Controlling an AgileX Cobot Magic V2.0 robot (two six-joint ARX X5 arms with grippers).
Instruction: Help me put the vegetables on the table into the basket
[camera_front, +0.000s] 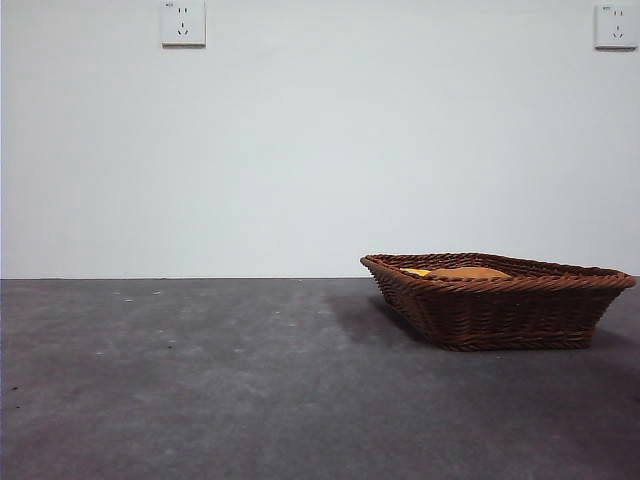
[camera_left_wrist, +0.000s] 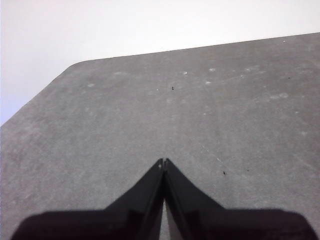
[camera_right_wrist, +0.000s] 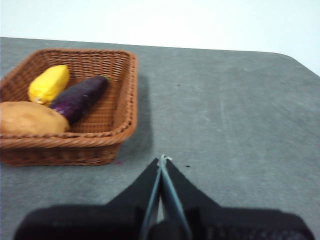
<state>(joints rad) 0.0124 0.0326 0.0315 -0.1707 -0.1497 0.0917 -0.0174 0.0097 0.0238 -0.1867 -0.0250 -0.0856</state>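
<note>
The brown wicker basket stands on the dark grey table at the right in the front view. In the right wrist view the basket holds the yellow corn cob, the dark purple eggplant and the tan-orange potato. From the front only the potato's top and a bit of yellow corn show above the rim. My right gripper is shut and empty, over bare table beside the basket. My left gripper is shut and empty over bare table near a rounded table corner.
A white wall with two sockets stands behind the table. The table's far edge and rounded corner show in the left wrist view. No arm shows in the front view.
</note>
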